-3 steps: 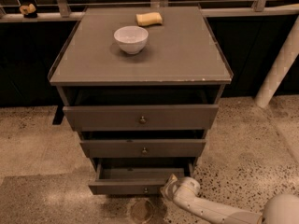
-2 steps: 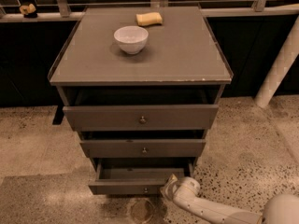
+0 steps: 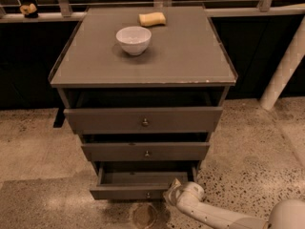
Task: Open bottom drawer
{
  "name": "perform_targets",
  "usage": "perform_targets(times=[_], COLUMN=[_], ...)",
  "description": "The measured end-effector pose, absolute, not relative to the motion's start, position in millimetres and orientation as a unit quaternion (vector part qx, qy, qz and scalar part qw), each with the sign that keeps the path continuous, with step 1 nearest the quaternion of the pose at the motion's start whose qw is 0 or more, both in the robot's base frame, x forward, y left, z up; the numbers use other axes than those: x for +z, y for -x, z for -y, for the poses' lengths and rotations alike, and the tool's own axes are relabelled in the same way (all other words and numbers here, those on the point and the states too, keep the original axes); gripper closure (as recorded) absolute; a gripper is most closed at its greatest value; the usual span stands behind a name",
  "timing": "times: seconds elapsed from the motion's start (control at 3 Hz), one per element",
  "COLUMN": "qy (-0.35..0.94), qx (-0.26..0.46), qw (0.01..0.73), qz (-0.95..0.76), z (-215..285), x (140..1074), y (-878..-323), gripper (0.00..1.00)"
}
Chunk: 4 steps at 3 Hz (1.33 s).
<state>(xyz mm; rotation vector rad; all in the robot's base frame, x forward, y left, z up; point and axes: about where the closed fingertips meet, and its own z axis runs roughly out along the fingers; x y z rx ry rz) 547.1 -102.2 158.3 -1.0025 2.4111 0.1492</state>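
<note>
**Pulling bottom drawer: gripper at its right front corner**

The bottom drawer (image 3: 119,192) is the lowest of three under the table (image 3: 190,56). It stands partly open with the plain grey inside showing, and it sticks out further than the middle drawer (image 3: 109,151) and the top drawer (image 3: 105,120). Its knob (image 3: 148,194) is bare and nothing is on it.

The gripper (image 3: 172,191) sits low, just above the floor (image 3: 38,142), against the right end of the drawer front. The arm (image 3: 209,216) comes in from the lower right. I can't tell whether the jaws are open or closed, and the contact with the drawer edge is hidden.

My read is that the drawer is partway open, with more travel needed to finish.

Risks from here:
- The pull is off-centre. Force at the right corner instead of the knob could skew the drawer so it binds in its runners.
- If the hold is only a hook on the edge, it could slip off when the pull direction drifts sideways.
- If the drawer binds and the arm keeps pulling, the whole unit could drag or tip forward. The bowl (image 3: 134,39) and sponge (image 3: 152,18) on top could then slide.
- The gripper is very low, so any downward drift scrapes the floor.
- Pulling too far could bring the drawer right out, because no stop is visible.
</note>
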Motion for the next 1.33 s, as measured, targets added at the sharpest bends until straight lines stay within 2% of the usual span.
perform_targets(times=[1.33], qy=[0.372], qx=[0.055], qw=[0.246], qz=[-0.893], z=[106], x=[160], y=[-527], gripper=[1.0])
